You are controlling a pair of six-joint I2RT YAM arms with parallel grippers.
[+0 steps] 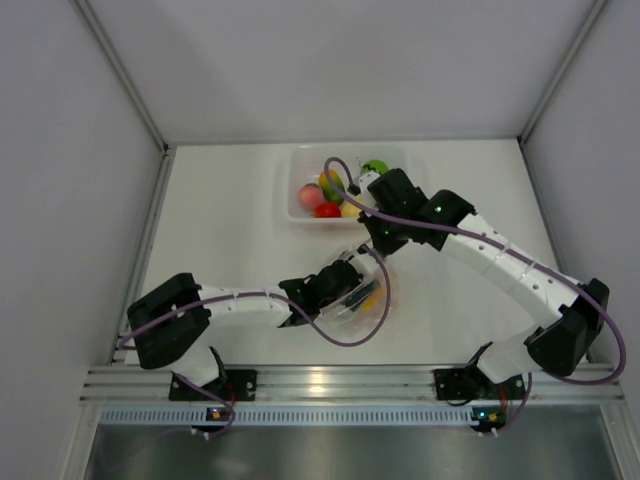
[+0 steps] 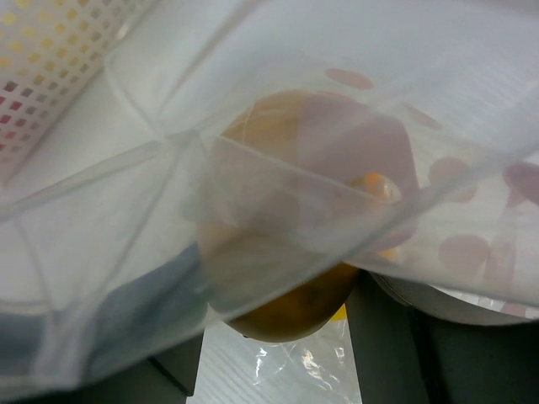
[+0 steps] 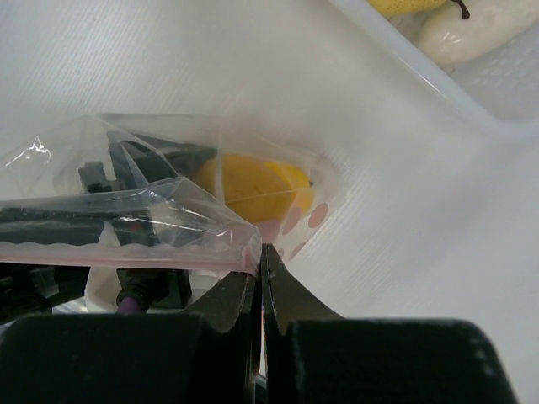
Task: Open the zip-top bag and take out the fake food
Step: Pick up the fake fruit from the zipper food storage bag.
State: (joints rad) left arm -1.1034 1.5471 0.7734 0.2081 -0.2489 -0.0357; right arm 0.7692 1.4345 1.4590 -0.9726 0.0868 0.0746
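While the right gripper (image 3: 261,257) pinches a corner of the zip-top bag (image 3: 168,139) at its pink zip strip (image 3: 126,255), the left gripper (image 1: 342,284) reaches inside, fingers spread around a yellow-orange fake fruit (image 3: 253,189), perhaps gripping it; other fake food (image 1: 327,209) sits in the clear tub (image 1: 288,195).

The bag (image 3: 168,210) is clear plastic, with a pale pink zip strip (image 3: 126,252) along one edge and round pink dots (image 3: 307,220) printed near its corner. The fruit (image 3: 257,189) inside it is yellow-orange. In the clear tub (image 1: 284,195) lie a red piece (image 1: 327,210), a pink piece (image 1: 310,195), a green piece (image 1: 376,166) and a creamy white pear (image 3: 472,34). The table (image 1: 220,220) is white and finely ribbed. The left arm (image 1: 240,305) and right arm (image 1: 500,260) are white with black joints, their cables (image 1: 350,340) purple. The right gripper (image 3: 259,252) is black.
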